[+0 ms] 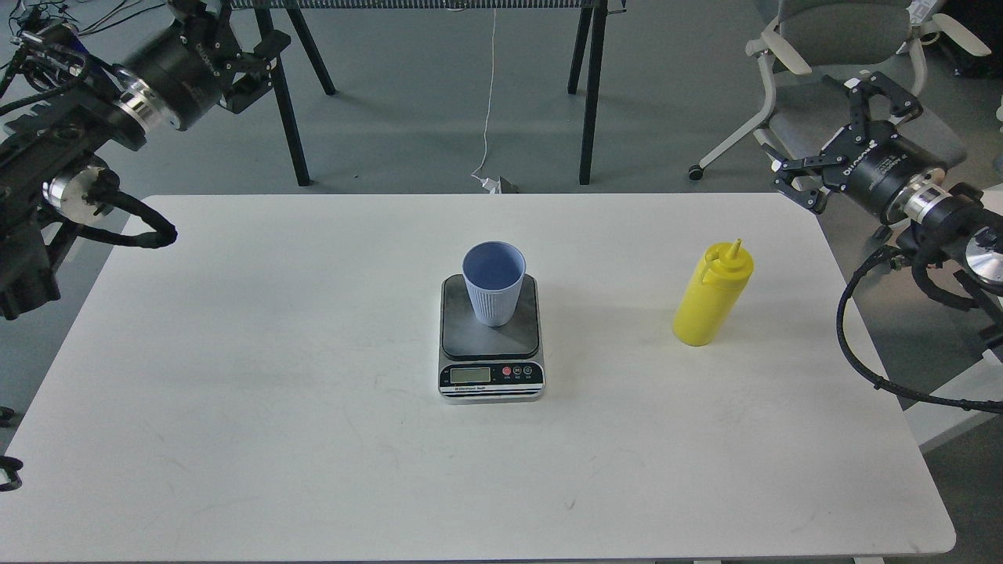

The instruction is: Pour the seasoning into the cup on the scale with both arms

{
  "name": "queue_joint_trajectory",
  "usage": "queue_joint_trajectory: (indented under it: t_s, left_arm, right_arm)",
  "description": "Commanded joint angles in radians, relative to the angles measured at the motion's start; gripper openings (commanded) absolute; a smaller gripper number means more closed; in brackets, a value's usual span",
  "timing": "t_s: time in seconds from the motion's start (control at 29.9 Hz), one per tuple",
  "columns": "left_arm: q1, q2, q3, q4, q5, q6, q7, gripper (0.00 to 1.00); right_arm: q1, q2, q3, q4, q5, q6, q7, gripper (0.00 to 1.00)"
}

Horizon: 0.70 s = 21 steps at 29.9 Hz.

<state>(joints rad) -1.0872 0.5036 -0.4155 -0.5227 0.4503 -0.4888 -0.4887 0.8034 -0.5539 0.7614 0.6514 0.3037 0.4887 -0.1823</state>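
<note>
You see tall yellow plastic squeeze bottle point(711, 296), yellow all over, nozzle too. Light blue ribbed plastic tumbler point(493, 283): fine vertical lines outside, plain blue inside. Small flat kitchen scale point(490, 338): dark grey platform, silver front, pale greenish display, red button beside paler ones. White rectangular tabletop point(274, 376), faint grey scuffs. Your black claw grippers, left point(252, 66) and right point(850, 145), white lettering on right one, silver rings behind.

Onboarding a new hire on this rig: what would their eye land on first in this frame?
Probably the yellow plastic squeeze bottle with the pointed nozzle, standing upright, alone on the right side of the white table. Next, the light blue ribbed plastic tumbler upright on the small dark grey digital scale at table centre. Both black claw grippers, left and right, are open, raised off the table's far corners, holding nothing.
</note>
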Motion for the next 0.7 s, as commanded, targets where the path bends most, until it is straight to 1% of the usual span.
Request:
queue_joint_trajectory:
  t_s: [0.0, 0.23, 0.37, 0.67]
  left_arm:
    - [0.009, -0.022, 0.001, 0.006, 0.001, 0.000, 0.000, 0.99]
    - [0.064, -0.020, -0.005, 0.006, -0.002, 0.000, 0.000, 0.99]
    - [0.064, -0.016, -0.009, 0.006, -0.004, 0.000, 0.000, 0.99]
    - [0.066, -0.020, -0.012, 0.006, -0.004, 0.000, 0.000, 0.99]
  right_arm:
    - [-0.001, 0.002, 0.003, -0.006, 0.000, 0.000, 0.001, 0.97]
    - [0.000, 0.005, 0.007, -0.009, 0.000, 0.000, 0.001, 0.97]
    - [0.002, 0.005, 0.010, -0.044, 0.000, 0.000, 0.003, 0.97]
    - [-0.003, -0.007, 0.013, -0.050, 0.000, 0.000, 0.014, 0.97]
